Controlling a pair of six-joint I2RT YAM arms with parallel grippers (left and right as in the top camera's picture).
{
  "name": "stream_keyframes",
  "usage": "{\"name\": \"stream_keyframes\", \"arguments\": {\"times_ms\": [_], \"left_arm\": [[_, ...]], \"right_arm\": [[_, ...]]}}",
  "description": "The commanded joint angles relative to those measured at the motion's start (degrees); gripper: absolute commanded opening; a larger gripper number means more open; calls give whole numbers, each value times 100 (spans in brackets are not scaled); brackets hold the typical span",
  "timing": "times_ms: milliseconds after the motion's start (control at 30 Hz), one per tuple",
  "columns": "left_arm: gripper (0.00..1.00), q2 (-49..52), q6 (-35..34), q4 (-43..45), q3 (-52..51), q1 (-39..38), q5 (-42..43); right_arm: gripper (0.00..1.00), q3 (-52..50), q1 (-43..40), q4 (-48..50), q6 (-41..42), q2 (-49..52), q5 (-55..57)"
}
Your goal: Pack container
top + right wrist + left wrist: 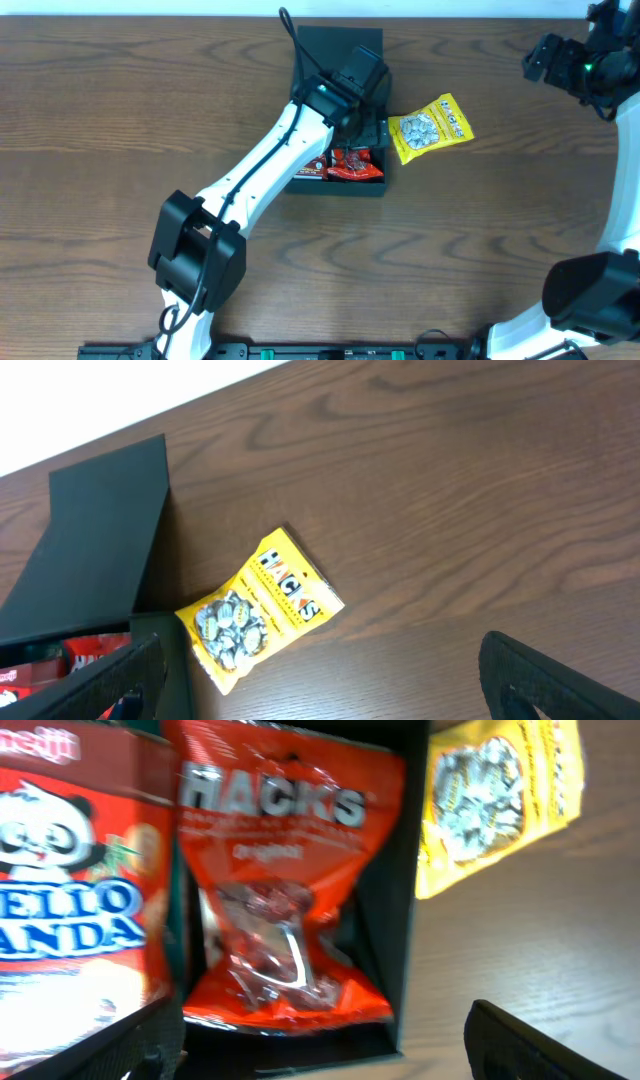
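Two arms over brown counter (120, 110). Left arm stretched diagonally from near edge, wrist bent down over container (340, 45); left gripper (322, 1020) spread wide, holding nothing. Container at middle of far edge, lid flap open toward far edge; inside, red Hacks packet (290, 890) beside Hello Panda box (70, 890). Yellow Hacks packet (430, 128) on counter just beside container, right-edge side. Right arm raised near far right corner; right gripper (320, 670) wide apart, empty.

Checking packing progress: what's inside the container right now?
A red Hacks bag and a Hello Panda box lie inside the container. The left arm hides the rest of its interior from overhead.
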Motion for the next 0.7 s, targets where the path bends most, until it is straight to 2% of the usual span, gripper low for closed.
{"name": "stream_keyframes", "arguments": {"times_ms": [0,100,233,267,433,467,500,533,567,667], "left_arm": [[89,-243,136,-68,177,249,-365],[88,-540,280,7,192,540,-376],[88,-1082,326,81,190,1014,-699],[88,-1196,326,76,192,1137,-754],[91,-1606,326,42,190,1856,-769],[92,-1633,326,20,190,1965,-769],[93,-1650,323,-20,190,2085,-769],[94,-1650,323,-66,190,2186,-767],[94,-1650,323,-111,190,2264,-767],[94,-1648,326,-205,190,2424,-769]], "right_arm": [[99,-35,-39,-11,-234,-57,-289],[93,-216,-35,4,-415,-57,-654],[60,-485,68,11,-516,-52,-859],[55,-562,101,31,-579,-52,-975],[41,-1038,339,286,-756,-52,-1182],[42,-1161,380,376,-756,-50,-1180],[50,-1296,426,468,-750,-50,-1180],[67,-1438,479,570,-673,-50,-1180],[73,-1558,522,664,-584,-50,-1180],[76,-1956,662,1115,131,-15,-1123]]}}
